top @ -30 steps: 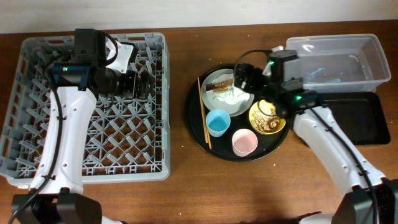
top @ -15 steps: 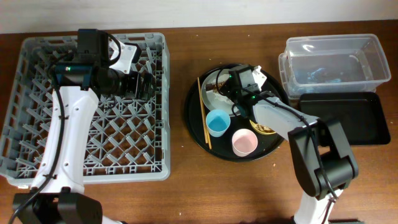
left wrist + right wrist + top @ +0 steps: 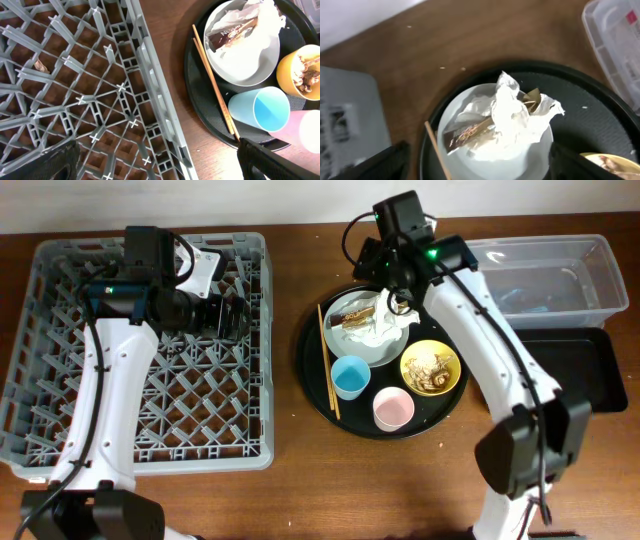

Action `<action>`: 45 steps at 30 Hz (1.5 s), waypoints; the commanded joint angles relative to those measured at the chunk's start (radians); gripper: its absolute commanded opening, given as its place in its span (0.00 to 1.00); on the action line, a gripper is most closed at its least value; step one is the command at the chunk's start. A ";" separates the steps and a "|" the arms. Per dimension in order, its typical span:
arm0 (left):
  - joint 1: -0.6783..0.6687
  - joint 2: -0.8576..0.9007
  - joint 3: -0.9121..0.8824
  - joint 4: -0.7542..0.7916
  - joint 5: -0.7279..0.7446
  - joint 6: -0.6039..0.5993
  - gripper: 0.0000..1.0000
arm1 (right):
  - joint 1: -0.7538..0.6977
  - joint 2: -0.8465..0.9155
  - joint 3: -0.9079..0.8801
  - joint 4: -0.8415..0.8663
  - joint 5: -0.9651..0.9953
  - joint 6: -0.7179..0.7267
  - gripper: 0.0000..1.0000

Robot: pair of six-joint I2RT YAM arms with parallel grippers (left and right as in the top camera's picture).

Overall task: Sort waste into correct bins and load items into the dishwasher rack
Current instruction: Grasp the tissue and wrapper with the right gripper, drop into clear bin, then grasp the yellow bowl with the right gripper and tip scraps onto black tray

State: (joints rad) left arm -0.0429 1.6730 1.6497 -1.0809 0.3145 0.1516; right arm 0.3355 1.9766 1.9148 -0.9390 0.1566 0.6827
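A pale grey-green plate (image 3: 365, 353) on the round black tray (image 3: 306, 365) holds crumpled white tissue (image 3: 383, 330) and a gold-brown wrapper (image 3: 354, 317). My right gripper (image 3: 392, 298) hovers open over the plate's far edge. In the right wrist view its fingers (image 3: 480, 167) straddle the plate (image 3: 485, 160), tissue (image 3: 510, 112) and wrapper (image 3: 467, 135). Chopsticks (image 3: 329, 365), a blue cup (image 3: 351, 377), a pink cup (image 3: 393, 409) and a yellow bowl (image 3: 431, 368) with brown residue share the tray. My left gripper (image 3: 240, 317) is open and empty over the grey rack (image 3: 60, 380).
A clear tub (image 3: 560, 275) stands at the back right, with a shallow black tray (image 3: 560, 370) in front of it. The left wrist view shows the rack's right wall (image 3: 155, 100) close to the round tray. Small crumbs (image 3: 442, 67) lie on the wood behind the tray.
My right arm has swung back from the tray's right side, and its gripper now hangs over the plate's far edge. My left gripper has edged slightly right.
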 commanded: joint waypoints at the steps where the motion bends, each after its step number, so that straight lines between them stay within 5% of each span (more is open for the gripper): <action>1: -0.001 0.003 0.021 -0.001 0.011 0.015 0.99 | -0.011 0.141 0.002 -0.003 0.011 0.046 0.84; 8: -0.001 0.003 0.021 -0.001 0.011 0.015 0.99 | -0.011 0.395 0.001 0.021 -0.017 0.078 0.83; 9: -0.001 0.003 0.021 -0.001 0.011 0.015 0.99 | -0.010 0.403 0.001 0.015 -0.017 0.078 0.76; 12: -0.001 0.003 0.021 -0.001 0.011 0.015 0.99 | -0.010 0.403 0.001 0.015 -0.017 0.078 0.22; 14: -0.001 0.003 0.021 -0.001 0.011 0.015 0.99 | -0.013 0.397 0.013 0.014 -0.021 0.068 0.04; 18: -0.001 0.003 0.021 -0.001 0.011 0.015 0.99 | -0.080 0.288 0.326 -0.245 -0.123 -0.175 0.04; 21: -0.001 0.003 0.021 -0.001 0.011 0.015 0.99 | -0.250 0.242 0.566 -0.414 -0.119 -0.215 0.04; 27: -0.001 0.003 0.021 -0.001 0.011 0.015 0.99 | -0.624 0.316 0.494 -0.244 -0.121 -0.053 0.08; 29: -0.001 0.003 0.021 -0.001 0.011 0.015 0.99 | -0.644 0.339 0.445 -0.171 -0.122 -0.055 0.73; 31: -0.001 0.003 0.021 -0.001 0.011 0.015 0.99 | -0.644 0.333 0.440 -0.167 -0.124 -0.104 0.88; 36: -0.001 0.003 0.021 -0.001 0.011 0.015 0.99 | -0.634 0.145 0.447 -0.188 -0.324 -0.307 0.87; 39: -0.001 0.003 0.021 -0.001 0.011 0.015 0.99 | -0.478 0.038 0.447 -0.473 -0.402 -0.474 0.85; 41: -0.001 0.003 0.021 -0.001 0.011 0.015 0.99 | -0.335 0.058 0.422 -0.600 -0.295 -0.476 0.85; 45: -0.001 0.003 0.021 -0.001 0.011 0.015 0.99 | -0.151 0.064 0.196 -0.578 -0.110 -0.313 0.81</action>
State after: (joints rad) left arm -0.0429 1.6749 1.6497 -1.0801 0.3149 0.1539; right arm 0.1360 2.0312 2.2059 -1.5318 -0.0723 0.2825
